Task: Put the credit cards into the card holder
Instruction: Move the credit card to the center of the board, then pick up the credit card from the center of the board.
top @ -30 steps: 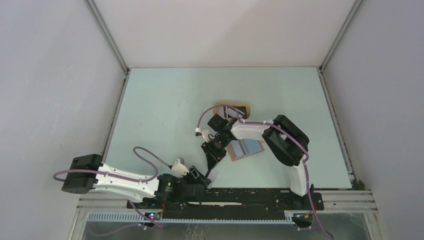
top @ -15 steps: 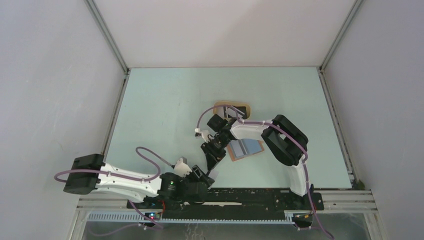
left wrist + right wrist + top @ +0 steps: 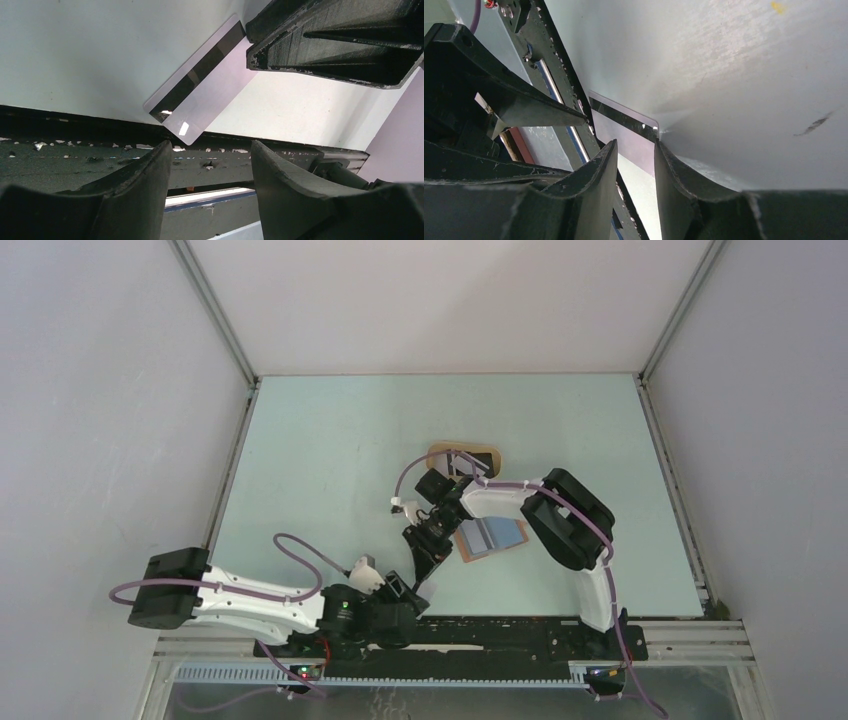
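- Pale green table (image 3: 330, 450), flat, walls on three sides.
- Card holder (image 3: 492, 537) lies open right of centre, blue pockets up.
- Oval beige tray (image 3: 436, 453) sits just behind it, not touching.

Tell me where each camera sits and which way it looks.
Top external: fixed above and behind, looking down on the table, left arm, right arm and card holder.
Left wrist: on the left arm, looking past its open left gripper at a credit card by the right gripper.
Right wrist: on the right arm, looking through that gripper at the same card.
Shared: both wrist views show that card and the other gripper.
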Robot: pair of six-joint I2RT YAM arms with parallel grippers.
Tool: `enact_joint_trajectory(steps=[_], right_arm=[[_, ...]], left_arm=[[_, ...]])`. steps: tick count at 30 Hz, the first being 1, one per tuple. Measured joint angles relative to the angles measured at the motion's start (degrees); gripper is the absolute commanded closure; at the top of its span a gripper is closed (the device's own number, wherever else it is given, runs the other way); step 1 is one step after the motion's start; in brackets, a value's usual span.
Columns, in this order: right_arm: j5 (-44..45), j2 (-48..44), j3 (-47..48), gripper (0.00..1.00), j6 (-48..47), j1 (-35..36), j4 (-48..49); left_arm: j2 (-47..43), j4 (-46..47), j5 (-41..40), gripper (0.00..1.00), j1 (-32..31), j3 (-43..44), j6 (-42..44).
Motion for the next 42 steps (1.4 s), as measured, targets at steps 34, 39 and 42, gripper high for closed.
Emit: enact_joint_trajectory(steps=[34, 39, 42], right_arm=[[-2.1, -37.9, -0.1, 0.29, -30.9, -18.8, -12.3], [-4.9, -38.7, 0.0, 0.3, -32.3, -22.7, -16.8], [-4.4, -37.8, -1.2, 0.3, -31.6, -23.3, -16.9]], left_arm=[[-11.0, -25.0, -37.4, 0.0, -1.1, 26.3, 25.4], [-19.9, -16.6, -38.3, 0.1, 1.1, 19.4, 33.3], [-29.1, -10.3, -32.2, 0.18, 6.5, 11.9, 33.1]])
